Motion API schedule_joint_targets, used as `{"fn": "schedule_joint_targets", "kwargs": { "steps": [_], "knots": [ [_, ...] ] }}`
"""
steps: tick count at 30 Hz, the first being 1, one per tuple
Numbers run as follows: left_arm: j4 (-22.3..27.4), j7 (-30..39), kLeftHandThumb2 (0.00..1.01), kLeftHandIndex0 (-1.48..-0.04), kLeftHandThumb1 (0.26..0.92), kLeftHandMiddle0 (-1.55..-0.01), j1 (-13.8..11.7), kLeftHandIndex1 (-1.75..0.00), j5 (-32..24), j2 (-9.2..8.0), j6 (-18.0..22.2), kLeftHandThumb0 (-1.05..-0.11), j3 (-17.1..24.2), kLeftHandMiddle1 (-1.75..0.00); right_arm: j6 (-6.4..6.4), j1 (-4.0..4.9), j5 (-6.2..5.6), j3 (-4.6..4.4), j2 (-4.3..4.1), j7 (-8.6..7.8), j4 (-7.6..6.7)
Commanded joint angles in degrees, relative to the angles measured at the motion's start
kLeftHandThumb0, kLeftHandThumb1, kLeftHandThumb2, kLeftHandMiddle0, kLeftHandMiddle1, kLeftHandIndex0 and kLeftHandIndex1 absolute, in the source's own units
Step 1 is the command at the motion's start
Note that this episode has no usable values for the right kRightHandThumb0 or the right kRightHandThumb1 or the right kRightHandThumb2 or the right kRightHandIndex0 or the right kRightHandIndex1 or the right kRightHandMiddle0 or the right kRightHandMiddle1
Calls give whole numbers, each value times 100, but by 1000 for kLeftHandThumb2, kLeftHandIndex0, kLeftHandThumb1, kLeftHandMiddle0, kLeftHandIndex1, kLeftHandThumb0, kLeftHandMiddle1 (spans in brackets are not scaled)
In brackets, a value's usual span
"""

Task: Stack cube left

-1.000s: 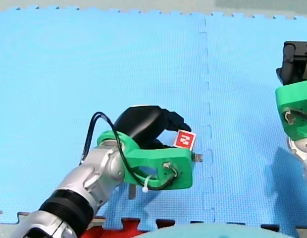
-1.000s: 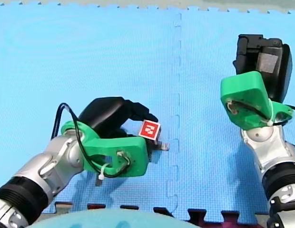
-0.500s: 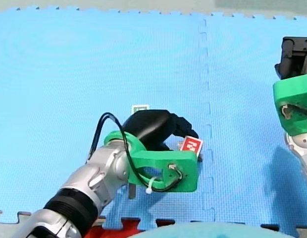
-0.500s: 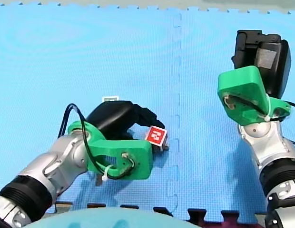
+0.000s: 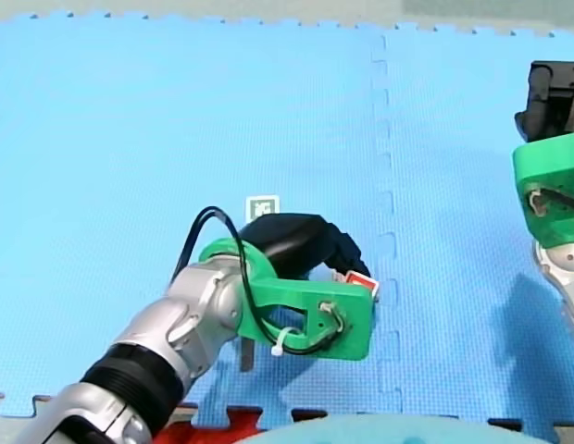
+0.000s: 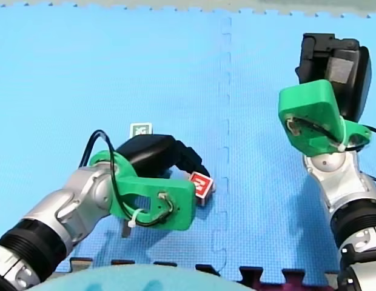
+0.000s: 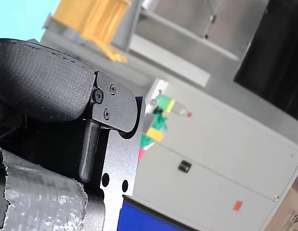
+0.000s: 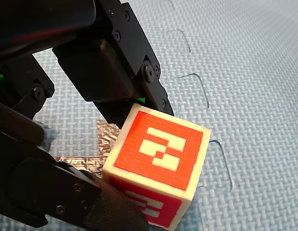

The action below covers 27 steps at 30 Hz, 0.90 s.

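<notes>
The left hand [image 6: 159, 155] grips the red cube [image 6: 200, 183] between its black fingers [image 8: 108, 72], low over the blue mat [image 6: 103, 60] just beside the seam [image 6: 227, 121]. The cube sits tilted, its marker face turned up and towards the seam (a cube, so no long axis). A green-tagged cube [image 6: 140, 129] lies just behind the hand. The right hand [image 6: 330, 66] hangs raised at the far right; its state cannot be told.

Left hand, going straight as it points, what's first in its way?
Probably just bare blue mat: the left hand, holding the red cube, points rightward, away from the green cube; the right hand sits farther back.
</notes>
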<state>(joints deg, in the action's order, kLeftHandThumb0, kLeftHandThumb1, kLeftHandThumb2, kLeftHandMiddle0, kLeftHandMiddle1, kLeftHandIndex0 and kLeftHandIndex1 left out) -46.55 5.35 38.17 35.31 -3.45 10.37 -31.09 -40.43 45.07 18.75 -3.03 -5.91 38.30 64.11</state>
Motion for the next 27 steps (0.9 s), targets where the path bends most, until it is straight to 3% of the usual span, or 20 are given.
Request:
{"fn": "schedule_joint_targets", "kwargs": {
  "steps": [1,9,15,17,19,22,24,25,27],
  "knots": [
    [78,94,0,-1263,812,-1025,30,-23,-12,-29,-98,-485,3,-1746,-35,-4,-20,19,-34,0,-28],
    [248,201,0,-1340,802,-1044,3,-66,33,-21,-321,-442,-44,-1746,-100,-69,-31,23,-62,-10,-51],
    [359,-159,0,-1390,795,-1045,-70,-110,266,19,-501,-417,-148,-1746,-139,-116,-21,18,-85,-7,-38],
    [302,-566,1,-1025,787,-1038,-112,-921,359,25,-352,-396,-172,-1746,-144,-121,-17,15,-95,-8,-33],
    [186,-1090,1,-845,786,-1035,-170,-1301,422,14,-123,-384,-170,-1746,-148,-127,-13,11,-101,-9,-30],
    [37,-1675,1,-669,787,-1009,-198,-1644,513,32,51,-384,-173,-1746,-146,-137,-9,4,-103,-8,-25],
    [-48,-1939,3,-601,791,-986,-192,-1720,613,31,86,-390,-232,-1746,-144,-143,-4,-2,-104,-3,-26],
    [-97,-2028,10,-574,797,-934,-188,-1452,646,31,104,-426,-258,-1746,-143,-146,-2,-5,-105,-1,-29],
    [-184,-2052,6,-690,816,-868,-168,-666,664,40,103,-542,-279,-1746,-141,-148,2,-8,-108,2,-26]
  ]
}}
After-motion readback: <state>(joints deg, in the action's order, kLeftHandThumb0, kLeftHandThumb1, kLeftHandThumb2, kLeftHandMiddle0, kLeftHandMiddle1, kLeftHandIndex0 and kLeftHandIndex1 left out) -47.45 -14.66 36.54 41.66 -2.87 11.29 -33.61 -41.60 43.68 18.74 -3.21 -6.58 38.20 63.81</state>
